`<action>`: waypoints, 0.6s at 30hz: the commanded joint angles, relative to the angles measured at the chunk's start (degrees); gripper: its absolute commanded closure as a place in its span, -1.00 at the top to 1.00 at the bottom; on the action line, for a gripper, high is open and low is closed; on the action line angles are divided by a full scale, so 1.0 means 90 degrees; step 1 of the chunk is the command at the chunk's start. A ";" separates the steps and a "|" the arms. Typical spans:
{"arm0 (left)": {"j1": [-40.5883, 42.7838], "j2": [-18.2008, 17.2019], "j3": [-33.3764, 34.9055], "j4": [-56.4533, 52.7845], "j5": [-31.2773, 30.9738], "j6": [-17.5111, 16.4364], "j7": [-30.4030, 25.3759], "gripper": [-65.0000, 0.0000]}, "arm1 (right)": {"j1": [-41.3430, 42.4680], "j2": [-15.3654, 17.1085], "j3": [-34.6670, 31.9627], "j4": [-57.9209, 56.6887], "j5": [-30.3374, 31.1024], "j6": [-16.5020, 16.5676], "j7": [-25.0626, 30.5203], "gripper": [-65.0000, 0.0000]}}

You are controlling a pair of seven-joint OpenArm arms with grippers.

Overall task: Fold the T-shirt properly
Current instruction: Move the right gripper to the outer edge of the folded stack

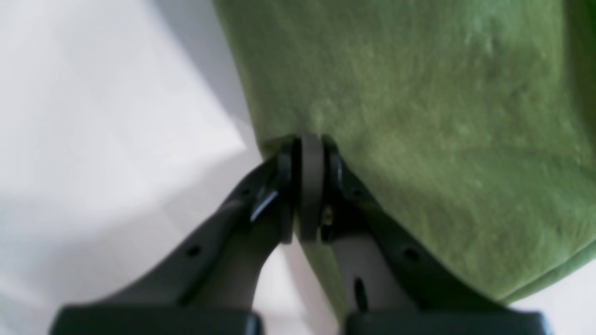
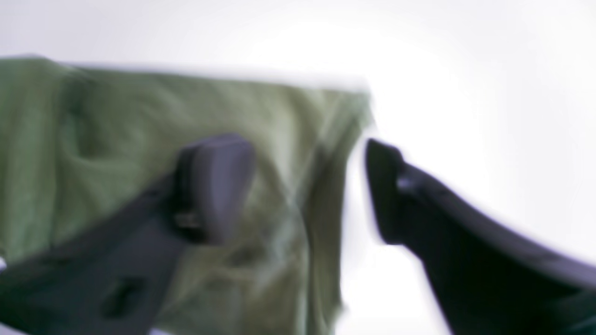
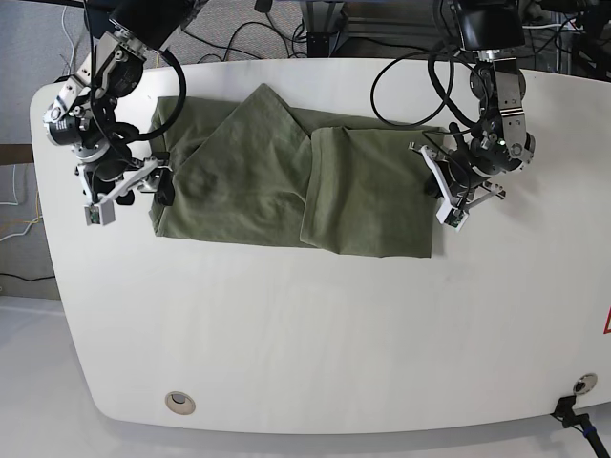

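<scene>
The olive-green T-shirt (image 3: 248, 181) lies partly folded on the white table (image 3: 305, 334), with one side flap folded over the middle. My left gripper (image 3: 434, 181) is at the shirt's right edge in the base view. In the left wrist view it (image 1: 309, 139) is shut on a pinch of the shirt's (image 1: 419, 116) edge. My right gripper (image 3: 158, 186) is at the shirt's left edge. The right wrist view is blurred. It shows the gripper (image 2: 302, 186) open, one finger (image 2: 219, 186) over the shirt (image 2: 116, 130) and the other over bare table.
Cables (image 3: 401, 86) hang over the table's far edge behind the shirt. A round grommet (image 3: 177, 403) sits near the front left corner. A black connector (image 3: 573, 415) is at the front right edge.
</scene>
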 commanded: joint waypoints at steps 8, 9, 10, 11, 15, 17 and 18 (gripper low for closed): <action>-0.0041 -0.0070 -0.0015 0.0058 0.0042 0.0024 0.0064 -1.00 | -0.0282 0.0544 0.1024 -0.1925 0.1477 0.0065 0.0096 0.55; -0.0041 -0.0070 -0.0015 0.0058 0.0042 0.0024 0.0064 -1.00 | -0.0341 0.0544 0.1014 -0.1945 0.1497 0.0065 0.0096 0.55; -0.0041 -0.0070 -0.0015 0.0058 0.0042 0.0024 0.0064 -1.00 | -0.0380 0.0525 0.0995 -0.1954 0.1526 0.0065 0.0115 0.55; -0.0041 -0.0070 -0.0015 0.0058 0.0042 0.0024 0.0064 -1.00 | -0.0390 0.0456 0.0946 -0.1964 0.1516 0.0065 0.0125 0.55; -0.0041 -0.0070 -0.0015 0.0058 0.0042 0.0014 0.0064 -1.00 | -0.0409 0.0144 0.0497 -0.1964 0.1468 0.0036 0.0135 0.55; -0.0031 -0.0070 -0.0015 0.0058 0.0042 0.0014 0.0064 -1.00 | -0.0390 -0.0012 0.0282 -0.1964 0.1468 0.0026 0.0135 0.55; -0.0031 -0.0070 -0.0015 0.0058 0.0042 0.0014 0.0064 -1.00 | -0.0380 -0.0061 0.0184 -0.1964 0.1468 0.0017 0.0135 0.54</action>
